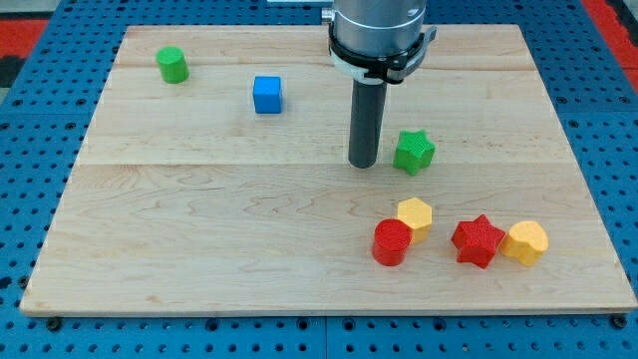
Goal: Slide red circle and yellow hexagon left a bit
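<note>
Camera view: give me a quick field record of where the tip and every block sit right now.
tip: my tip at board centre, just left of the green star, small gap
red circle: lower right, touching the yellow hexagon
yellow hexagon: up-right of the red circle
red star: right of that pair, apart from it
other yellow block: touching the red star's right side
blue cube: upper middle
green cylinder: top left
tip to targets: above them, no contact

my tip point(363, 164) beside green star point(414, 152), above red circle point(392, 242)
</note>
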Motion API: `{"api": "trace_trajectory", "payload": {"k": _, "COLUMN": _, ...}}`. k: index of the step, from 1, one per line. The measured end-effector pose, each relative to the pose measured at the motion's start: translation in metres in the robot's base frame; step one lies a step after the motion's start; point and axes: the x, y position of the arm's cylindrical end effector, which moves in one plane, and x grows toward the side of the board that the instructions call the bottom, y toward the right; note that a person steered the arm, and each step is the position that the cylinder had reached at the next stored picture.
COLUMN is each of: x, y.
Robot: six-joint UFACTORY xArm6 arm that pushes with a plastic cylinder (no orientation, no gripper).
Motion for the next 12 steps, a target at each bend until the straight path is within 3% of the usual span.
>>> {"api": "trace_trajectory", "payload": {"k": 4, "x": 0.015, "y": -0.046}}
{"api": "trace_trajectory", "payload": {"k": 7, "x": 0.103, "y": -0.042}}
{"api": "trace_trajectory", "payload": {"k": 8, "x": 0.118, "y": -0.008}}
{"api": "trace_trajectory", "payload": {"k": 10, "x": 0.111, "y": -0.011}}
{"api": "trace_trajectory", "payload": {"k": 11, "x": 0.097, "y": -0.043}}
{"api": "trace_trajectory", "payload": {"k": 12, "x": 0.059, "y": -0.05}}
